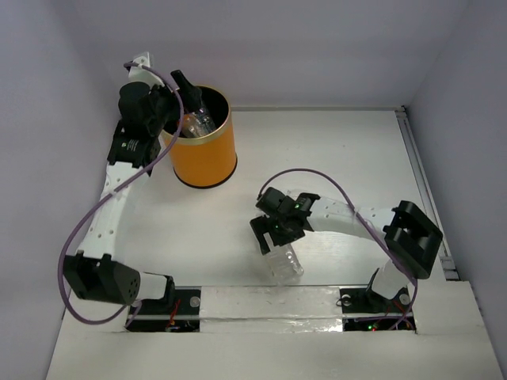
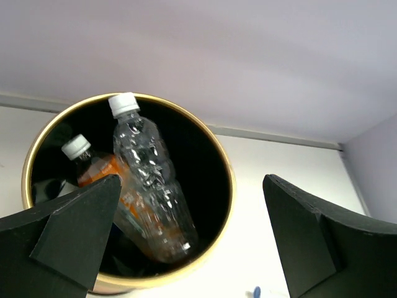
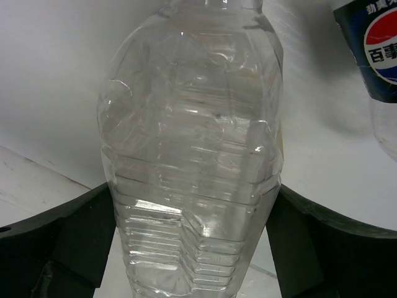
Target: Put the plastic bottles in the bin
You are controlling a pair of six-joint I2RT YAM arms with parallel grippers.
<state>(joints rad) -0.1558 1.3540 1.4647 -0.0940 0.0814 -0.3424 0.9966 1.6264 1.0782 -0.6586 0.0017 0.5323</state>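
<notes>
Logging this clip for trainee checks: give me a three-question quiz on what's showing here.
1. True or false: the left gripper is open above the orange cylindrical bin.
2. Which has a clear plastic bottle between its fingers? A: the left gripper. B: the right gripper.
3. Fill in: the orange plastic bottle with a white cap lies ___ the bin.
Key: 1 true; 2 B; 3 inside.

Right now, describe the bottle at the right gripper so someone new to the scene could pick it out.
Start at the orange bin at the far left of the table, then come toward the near middle, where the right gripper reaches down. The clear bottle sits between its fingers. Unlike the blue-label bottle beside it, it is ribbed and bears no label.
</notes>
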